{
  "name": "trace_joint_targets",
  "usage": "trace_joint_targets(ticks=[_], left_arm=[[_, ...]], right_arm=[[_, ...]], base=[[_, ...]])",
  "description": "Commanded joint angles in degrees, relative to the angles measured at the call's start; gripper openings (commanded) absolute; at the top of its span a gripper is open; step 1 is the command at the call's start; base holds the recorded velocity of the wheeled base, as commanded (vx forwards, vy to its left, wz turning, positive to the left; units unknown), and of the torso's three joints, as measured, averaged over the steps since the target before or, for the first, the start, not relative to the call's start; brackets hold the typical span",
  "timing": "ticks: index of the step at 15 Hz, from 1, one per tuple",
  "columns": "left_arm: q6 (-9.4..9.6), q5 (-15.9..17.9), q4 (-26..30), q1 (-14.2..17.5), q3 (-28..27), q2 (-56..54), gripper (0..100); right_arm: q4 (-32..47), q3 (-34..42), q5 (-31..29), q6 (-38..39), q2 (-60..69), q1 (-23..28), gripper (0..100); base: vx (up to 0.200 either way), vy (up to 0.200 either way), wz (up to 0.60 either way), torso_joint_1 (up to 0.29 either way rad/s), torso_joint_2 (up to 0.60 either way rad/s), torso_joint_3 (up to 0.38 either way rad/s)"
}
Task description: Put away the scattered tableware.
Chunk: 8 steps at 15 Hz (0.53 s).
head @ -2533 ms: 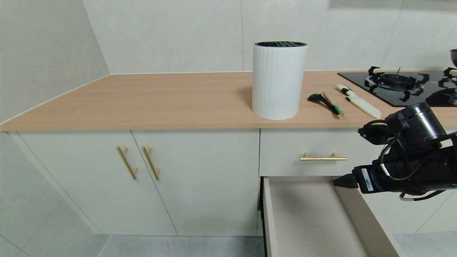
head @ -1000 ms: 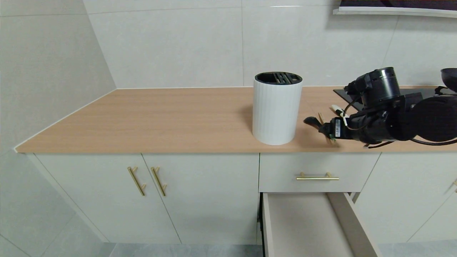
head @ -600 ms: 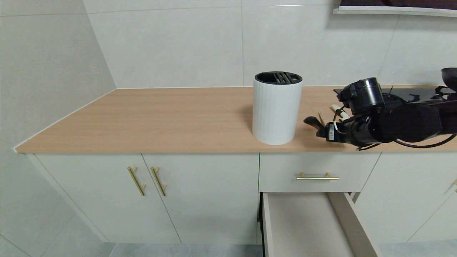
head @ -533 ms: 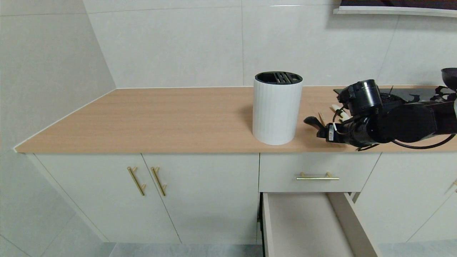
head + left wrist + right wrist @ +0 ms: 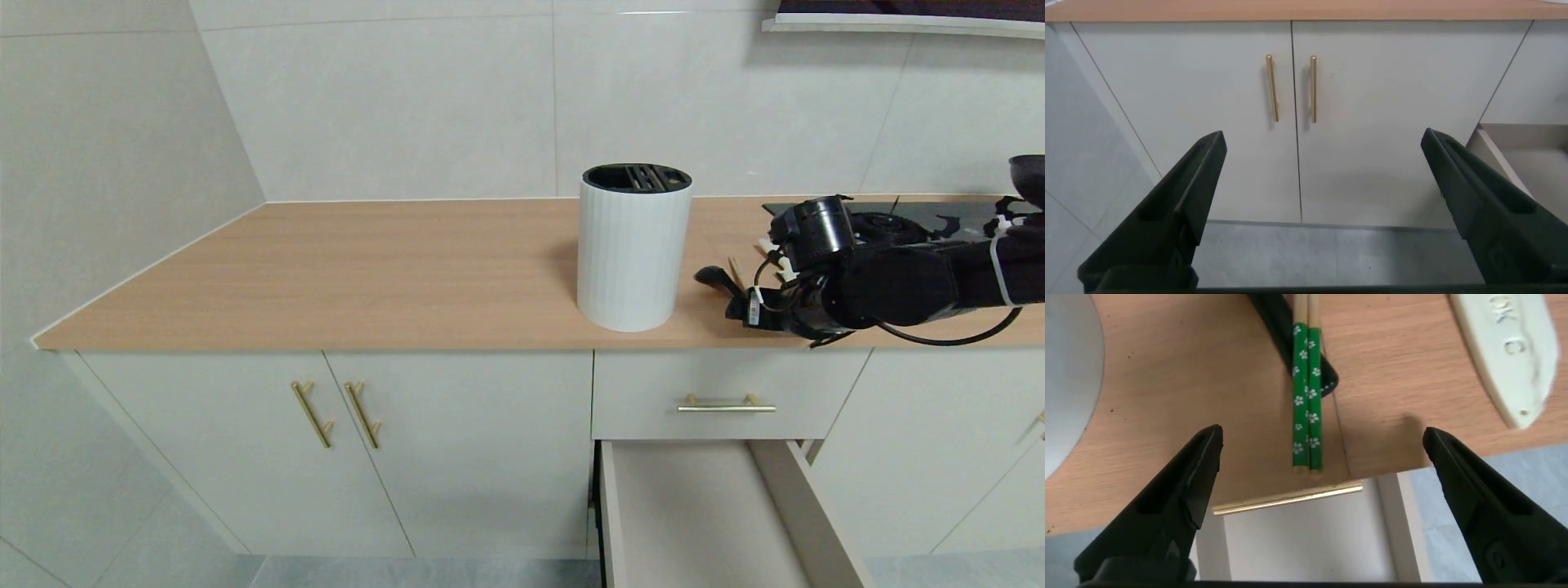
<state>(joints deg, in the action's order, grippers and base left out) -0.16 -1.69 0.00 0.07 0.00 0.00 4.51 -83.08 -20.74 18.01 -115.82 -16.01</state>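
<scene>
Right gripper [image 5: 1320, 434]: fingers spread wide, pinching nothing. It sits low over the front edge of the wooden countertop [image 5: 367, 269], to the right of the white ribbed knife block [image 5: 633, 245]. The right wrist view shows one finger on each side of the chopsticks [image 5: 1307, 400], with clear gaps and no contact visible.

Chopsticks: a pair lying flat and side by side on the countertop. Their green flower-print ends point toward the counter's front edge. They cross over the handle of the black spoon [image 5: 1282, 318]. In the head view the spoon's bowl [image 5: 709, 276] lies between the knife block and the gripper.

Cream knife [image 5: 1503, 351]: flat on the countertop on the hob side of the chopsticks, apart from them and outside the fingers' span.

Gas hob [image 5: 898, 216]: at the back right of the counter, behind the right arm.

Below the counter edge is a shut drawer with a gold bar handle [image 5: 725, 404]. Under it is a second drawer [image 5: 694, 506], pulled out.

Left gripper [image 5: 1323, 139]: fingers also wide apart, with nothing between them. It is down low, facing the double cabinet doors [image 5: 1290, 163] with their two gold vertical handles [image 5: 1272, 86]. A corner of the pulled-out drawer is off to one side.
</scene>
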Motion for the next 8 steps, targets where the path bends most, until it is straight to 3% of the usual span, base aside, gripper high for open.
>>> trace_joint_targets(ticks=[1,4,5,8], left_arm=[[-0.02,-0.1,0.0,0.0,0.0,0.0,100],[-0.02,0.0,0.1,0.0,0.0,0.0,100],[-0.02,-0.1,0.0,0.0,0.0,0.0,100],[-0.02,0.0,0.0,0.0,0.0,0.0,100]], right_arm=[[0.0,-0.1,0.1,0.0,-0.3,0.0,100],[0.0,-0.1,0.1,0.1,-0.4,0.0,100],[0.1,-0.1,0.2,0.0,-0.4,0.0,0],[0.1,-0.1,0.2,0.0,-0.5,0.0,0]], base=[[0.0,0.0,0.0,0.0,0.0,0.0],[0.0,0.0,0.0,0.0,0.0,0.0],[0.0,0.0,0.0,0.0,0.0,0.0],[0.0,0.0,0.0,0.0,0.0,0.0]])
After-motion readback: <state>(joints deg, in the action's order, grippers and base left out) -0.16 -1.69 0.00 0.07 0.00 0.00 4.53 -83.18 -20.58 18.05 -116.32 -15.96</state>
